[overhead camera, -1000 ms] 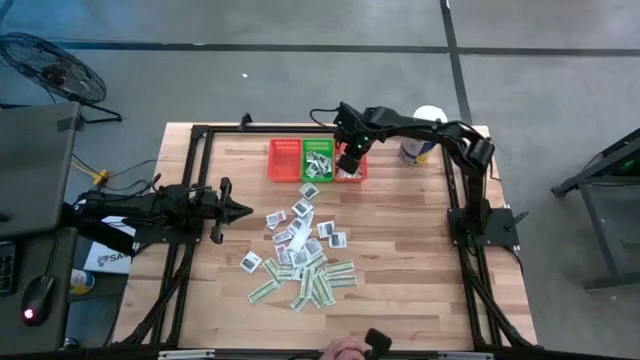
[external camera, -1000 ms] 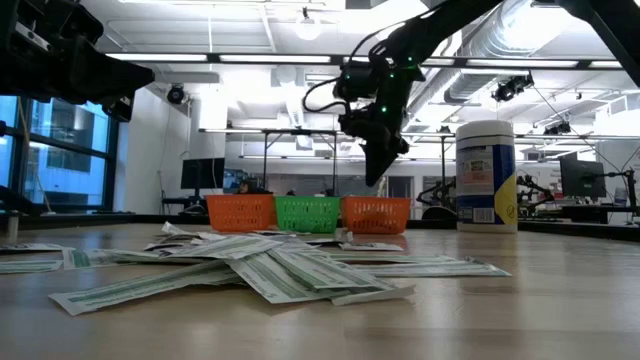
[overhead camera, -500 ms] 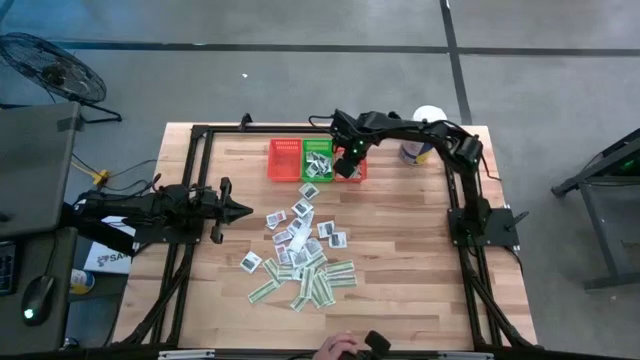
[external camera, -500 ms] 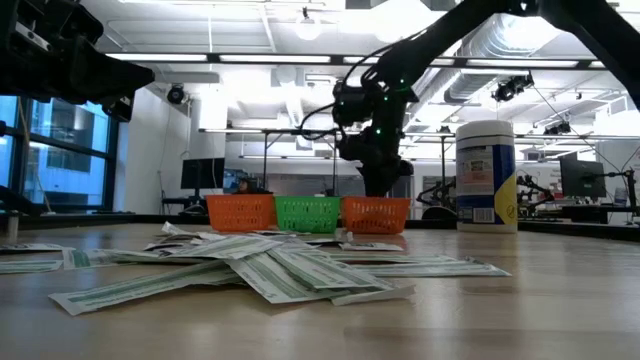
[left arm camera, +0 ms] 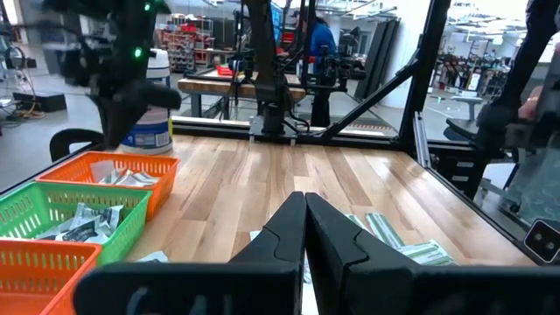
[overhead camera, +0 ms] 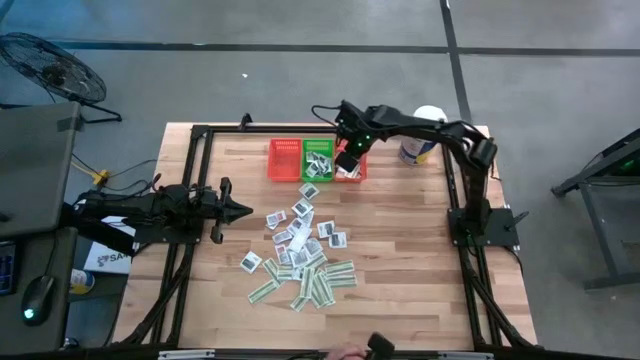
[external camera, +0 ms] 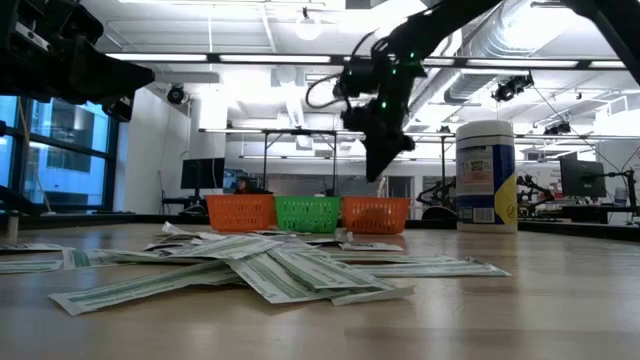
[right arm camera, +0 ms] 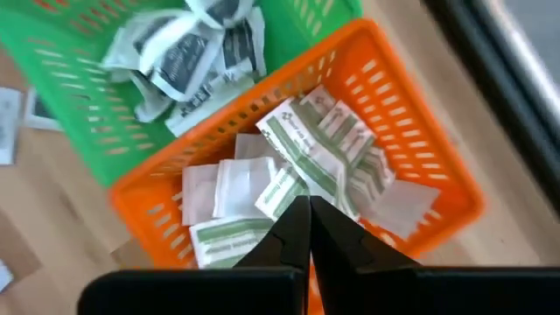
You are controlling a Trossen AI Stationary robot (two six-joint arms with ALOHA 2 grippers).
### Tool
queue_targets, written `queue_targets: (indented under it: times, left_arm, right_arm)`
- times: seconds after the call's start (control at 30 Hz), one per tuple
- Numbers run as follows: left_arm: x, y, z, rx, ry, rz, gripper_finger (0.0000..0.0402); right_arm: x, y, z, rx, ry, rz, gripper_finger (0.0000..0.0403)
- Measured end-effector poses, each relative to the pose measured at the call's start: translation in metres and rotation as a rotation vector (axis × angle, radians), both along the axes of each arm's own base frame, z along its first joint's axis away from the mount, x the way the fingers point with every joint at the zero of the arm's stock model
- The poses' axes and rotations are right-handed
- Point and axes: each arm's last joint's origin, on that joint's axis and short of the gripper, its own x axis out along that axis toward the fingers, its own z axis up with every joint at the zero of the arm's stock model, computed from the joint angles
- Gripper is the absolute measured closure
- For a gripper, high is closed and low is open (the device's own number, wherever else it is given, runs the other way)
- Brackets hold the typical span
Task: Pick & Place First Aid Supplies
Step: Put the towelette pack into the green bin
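Observation:
The first aid supplies (overhead camera: 300,255) lie in a loose pile in the middle of the table: squarish white packets and green-and-white strips. More strips (right arm camera: 306,140) lie in the orange basket (right arm camera: 420,149), and white packets (right arm camera: 175,52) fill the green basket (right arm camera: 79,96). My right gripper (right arm camera: 308,210) hangs shut above the orange basket (overhead camera: 352,172), pointing steeply down, with nothing between its fingers. It also shows in the low view as my right gripper (external camera: 376,172). At the table's left edge my left gripper (overhead camera: 245,209) waits level and shut.
A red basket (overhead camera: 284,160) stands left of the green one (overhead camera: 318,158) along the far edge. A white tub with a blue label (overhead camera: 420,148) stands at the far right. A person's hand (overhead camera: 345,353) shows at the near edge. Bare wood lies right of the pile.
My right gripper has dipped down into the orange basket and come back up to about the height it had before. The pile on the table has not moved.

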Motion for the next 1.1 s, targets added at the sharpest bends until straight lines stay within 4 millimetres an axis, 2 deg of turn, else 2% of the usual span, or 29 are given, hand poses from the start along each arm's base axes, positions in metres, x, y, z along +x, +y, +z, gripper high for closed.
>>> queue_targets:
  times: [0.23, 0.37, 0.67, 0.9, 1.1]
  left_arm:
    - [0.000, 0.000, 0.000, 0.000, 0.000, 0.000, 0.0400]
    - [0.000, 0.000, 0.000, 0.000, 0.000, 0.000, 0.0400]
    - [0.000, 0.000, 0.000, 0.000, 0.000, 0.000, 0.0400]
    - [0.000, 0.000, 0.000, 0.000, 0.000, 0.000, 0.0400]
    - [0.000, 0.000, 0.000, 0.000, 0.000, 0.000, 0.0400]
  right_arm:
    - [0.003, 0.026, 0.024, -0.013, -0.046, 0.077, 0.0403]
    - [0.008, 0.045, 0.029, 0.009, -0.067, 0.185, 0.0403]
    - [0.019, 0.102, 0.026, 0.066, -0.016, 0.638, 0.0403]
    - [0.025, 0.147, 0.025, -0.011, 0.072, 0.770, 0.0399]
    - [0.032, 0.189, 0.016, -0.029, 0.113, 0.852, 0.0362]
